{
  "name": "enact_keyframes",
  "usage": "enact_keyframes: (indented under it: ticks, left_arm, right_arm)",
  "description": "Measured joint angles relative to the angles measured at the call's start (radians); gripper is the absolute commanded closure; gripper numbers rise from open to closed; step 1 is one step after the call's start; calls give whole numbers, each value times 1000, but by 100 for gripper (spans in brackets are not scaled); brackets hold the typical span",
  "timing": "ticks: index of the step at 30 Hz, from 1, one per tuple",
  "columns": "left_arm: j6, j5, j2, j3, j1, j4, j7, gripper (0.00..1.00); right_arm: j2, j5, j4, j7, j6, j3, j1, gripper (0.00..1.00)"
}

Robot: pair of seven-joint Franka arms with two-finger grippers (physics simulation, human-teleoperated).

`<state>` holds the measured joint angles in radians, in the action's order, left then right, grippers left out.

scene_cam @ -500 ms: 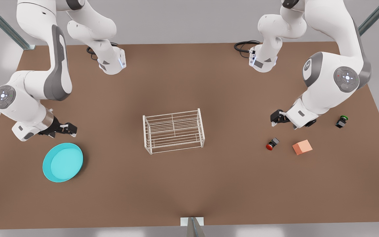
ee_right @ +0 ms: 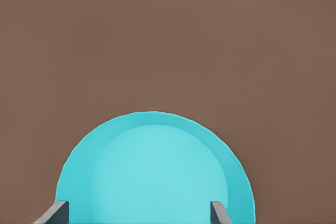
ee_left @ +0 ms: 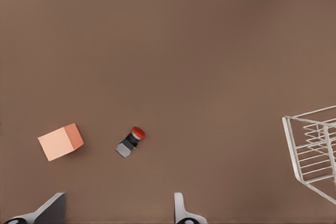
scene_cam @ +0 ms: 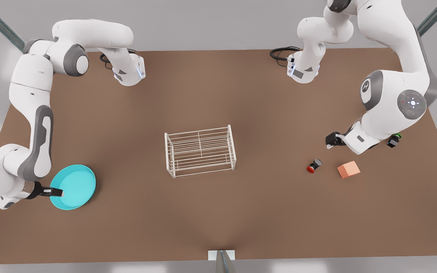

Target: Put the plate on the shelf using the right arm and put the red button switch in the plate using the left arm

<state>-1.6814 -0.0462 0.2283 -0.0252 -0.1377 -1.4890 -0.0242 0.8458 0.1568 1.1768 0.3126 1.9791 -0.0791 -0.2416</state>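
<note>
plate (scene_cam: 75,185): flat on the worktop (scene_cam: 218,212) near its edge at the front view's left, well apart from the shelf. Looks rigid, light and smooth, so likely slippery. Shallow dish; the raised rim is the only place to pinch.
right gripper (scene_cam: 53,192): low at the plate's outer rim, fingers reaching over the edge. In the right wrist view the two fingertips (ee_right: 55,211) stand wide apart on either side of the dish. Open, holding nothing.
grip advice: one finger inside the rim, one outside, squeeze the wall. Off-centre hold on a wide dish will probably tilt it; lift slowly.
shelf (scene_cam: 200,151): white wire rack mid-worktop, upright, nothing on top. Thin bars, so the plate must land flat or it may rock.
red button switch (scene_cam: 313,165): on its side toward the worktop edge at the front view's right, just beside the salmon cube (scene_cam: 348,169), not touching. Tiny, hard, light. Take the boxy dark body; the round cap would likely slip.
left gripper (scene_cam: 331,140): hovers above the worktop near the switch, not over it. Fingers spread, empty.
green button switch (scene_cam: 394,140): partly hidden behind the left arm; ignore.
</note>
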Motion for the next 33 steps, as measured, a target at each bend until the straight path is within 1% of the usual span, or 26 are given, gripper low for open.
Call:
enact_keyframes:
  ticks: [6, 15, 26, 27, 30, 32, 33]
  left_arm:
    - [14, 9, -6, -1, 0, -12, -39, 0]
    - [18, 13, -13, 1, 0, -24, -78, 0]
    - [21, 15, -13, -4, 1, -23, -105, 0]
    - [21, 15, -13, -4, 2, -23, -106, 0]
    - [20, 15, -12, -4, 1, -22, -111, 0]
    - [20, 15, -12, -4, 1, -22, -114, 0]
    - [20, 15, -12, -4, 4, -23, -115, 0]
  right_arm:
    - [38, 6, -14, 169, -2, -1, -70, 0]
    - [114, 11, -17, 354, -10, -4, -131, 1]
    - [159, 72, -40, 395, 42, 6, -145, 0]
    - [165, 77, -40, 395, 48, 7, -145, 1]
    - [171, 87, -39, 396, 59, 8, -145, 11]
    - [175, 91, -39, 396, 65, 8, -145, 15]
    - [175, 92, -39, 396, 66, 8, -145, 19]
